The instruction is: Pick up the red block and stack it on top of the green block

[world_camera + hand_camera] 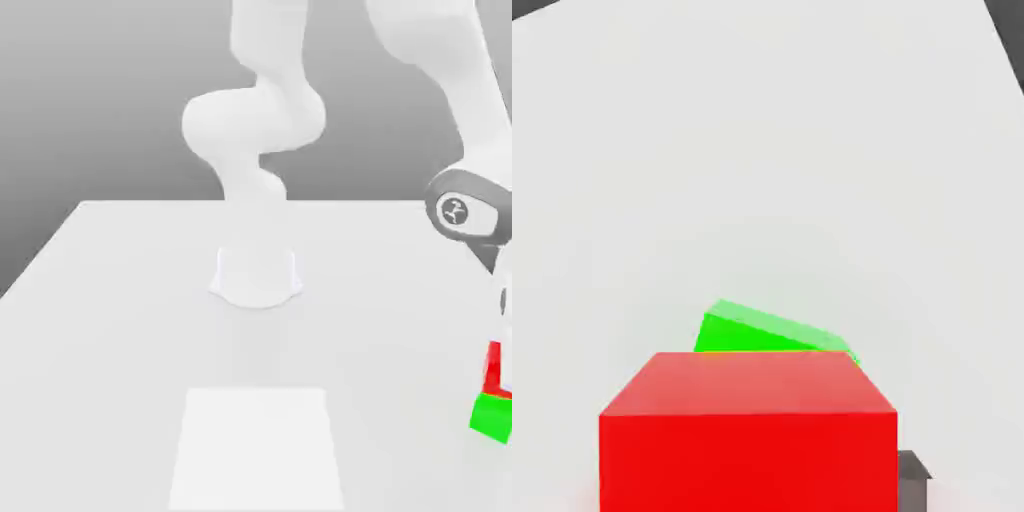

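**Nearly there: the red block hangs over the green one**

Now the stacking step is under way. At the far right of the exterior view, the red block (493, 368) sits just above the green block (491, 416), which rests on the white bench (120, 330) close to its edge. From this side the two look close enough to touch, though I cannot tell whether the red one has actually landed. The arm (470, 110) reaches down toward them from above.

In the hand view, the red block (748, 430) sits close under the camera, and the green block (762, 332) peeks out past its far edge, so the two do not look quite squared up. One dark fingertip (912, 475) shows beside the red block; I cannot tell whether the hand is clamped on it or has let go.

To my eye, the next move calls for a small correction to centre the red block over the green one, a gentle lowering until it rests flat, and only then a release and a straight lift away.
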Motion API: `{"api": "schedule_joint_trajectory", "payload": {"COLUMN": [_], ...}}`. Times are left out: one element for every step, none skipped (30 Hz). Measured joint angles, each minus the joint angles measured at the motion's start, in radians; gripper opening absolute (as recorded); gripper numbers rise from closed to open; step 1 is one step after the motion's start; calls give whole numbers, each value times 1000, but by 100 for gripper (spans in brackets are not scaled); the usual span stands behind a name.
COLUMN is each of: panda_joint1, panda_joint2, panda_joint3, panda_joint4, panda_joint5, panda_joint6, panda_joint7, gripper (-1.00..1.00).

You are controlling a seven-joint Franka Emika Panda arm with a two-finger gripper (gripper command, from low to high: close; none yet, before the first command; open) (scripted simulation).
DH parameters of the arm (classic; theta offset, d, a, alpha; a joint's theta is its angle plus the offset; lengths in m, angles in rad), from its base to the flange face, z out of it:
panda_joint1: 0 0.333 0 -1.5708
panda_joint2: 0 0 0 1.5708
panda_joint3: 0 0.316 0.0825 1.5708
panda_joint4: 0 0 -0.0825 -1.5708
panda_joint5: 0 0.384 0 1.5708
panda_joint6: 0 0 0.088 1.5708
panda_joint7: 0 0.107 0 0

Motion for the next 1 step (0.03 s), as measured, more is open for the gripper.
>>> {"api": "schedule_joint_trajectory", "payload": {"panda_joint1": [0], "panda_joint2": [0], "panda_joint3": [0], "panda_joint4": [0], "panda_joint5": [0], "panda_joint6": [0], "panda_joint7": [0], "gripper": [100]}}
